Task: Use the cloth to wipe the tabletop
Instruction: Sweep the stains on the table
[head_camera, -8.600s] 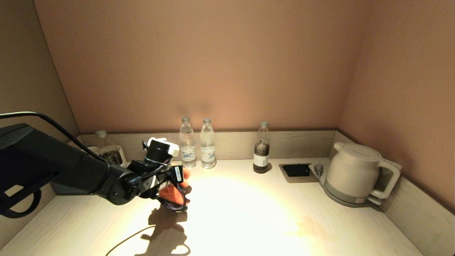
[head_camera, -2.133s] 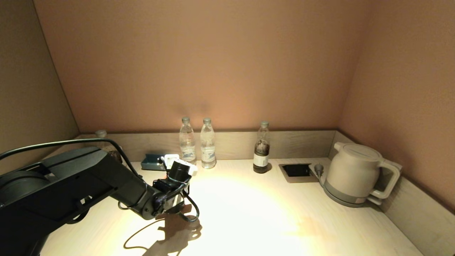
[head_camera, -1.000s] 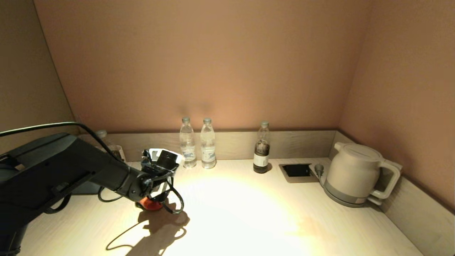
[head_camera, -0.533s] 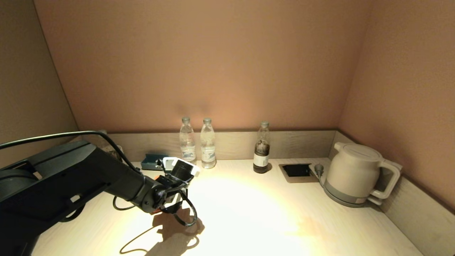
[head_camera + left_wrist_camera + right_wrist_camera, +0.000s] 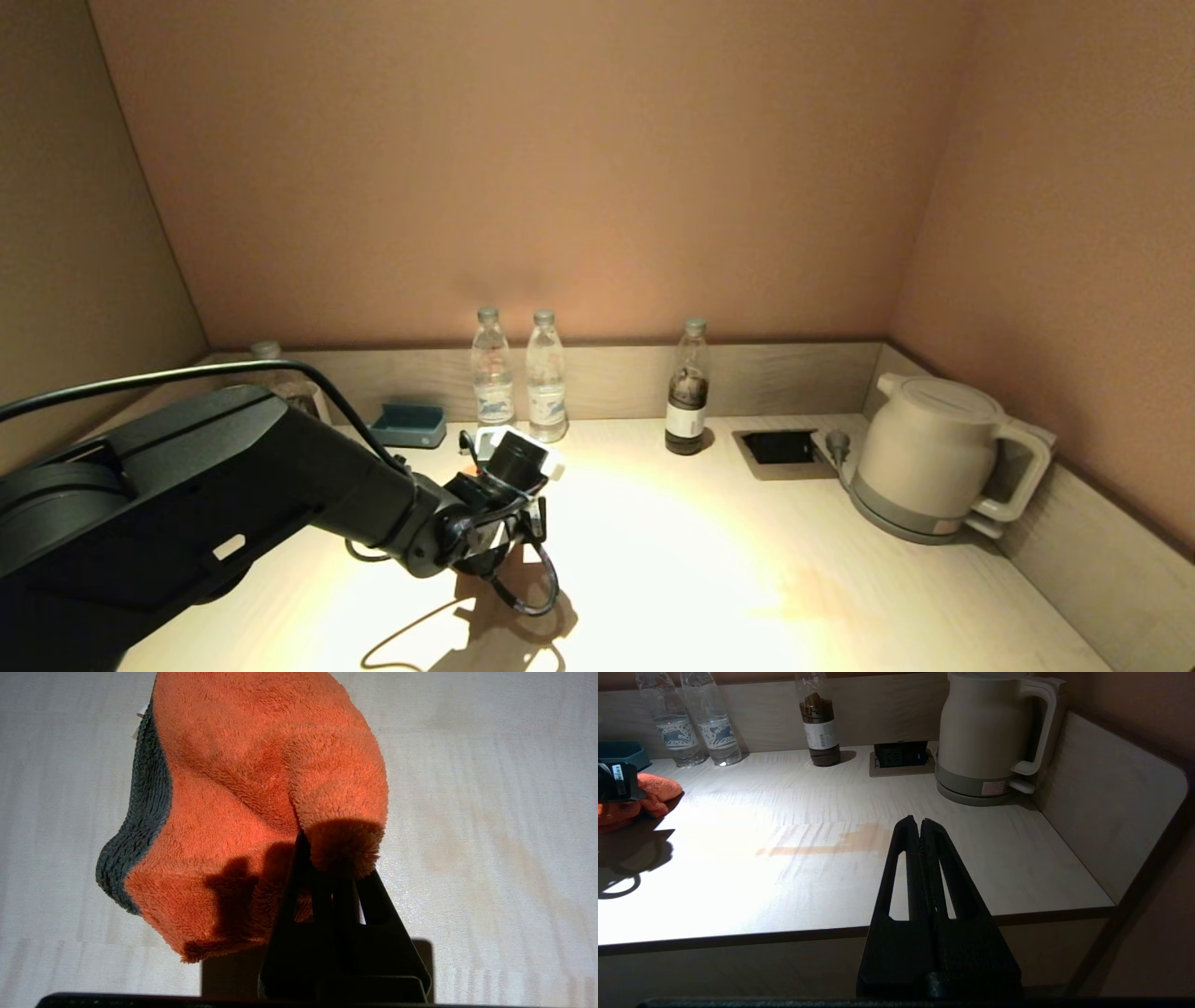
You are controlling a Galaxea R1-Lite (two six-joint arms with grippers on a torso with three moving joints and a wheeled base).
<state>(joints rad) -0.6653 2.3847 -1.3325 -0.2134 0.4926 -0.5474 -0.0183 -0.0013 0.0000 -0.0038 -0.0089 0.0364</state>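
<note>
An orange cloth with a grey edge (image 5: 261, 788) lies bunched on the pale wooden tabletop (image 5: 672, 560). My left gripper (image 5: 327, 858) is shut on a fold of it and presses it onto the table. In the head view my left arm's wrist (image 5: 467, 537) is over the table's left-middle, in front of the two water bottles, and covers most of the cloth. The cloth also shows in the right wrist view (image 5: 654, 791). A faint brownish stain (image 5: 859, 842) marks the table right of centre. My right gripper (image 5: 920, 823) is shut and empty, held off the table's front edge.
Two water bottles (image 5: 493, 385) (image 5: 546, 387) and a dark bottle (image 5: 688, 392) stand along the back ledge. A blue tray (image 5: 409, 425) is at the back left. A kettle (image 5: 934, 457) and a socket recess (image 5: 780, 446) are at the back right. A raised side panel (image 5: 1106, 812) bounds the right.
My left arm has swept to the right across the table with the cloth in its gripper, uncovering the blue tray. The right arm has not visibly moved.
</note>
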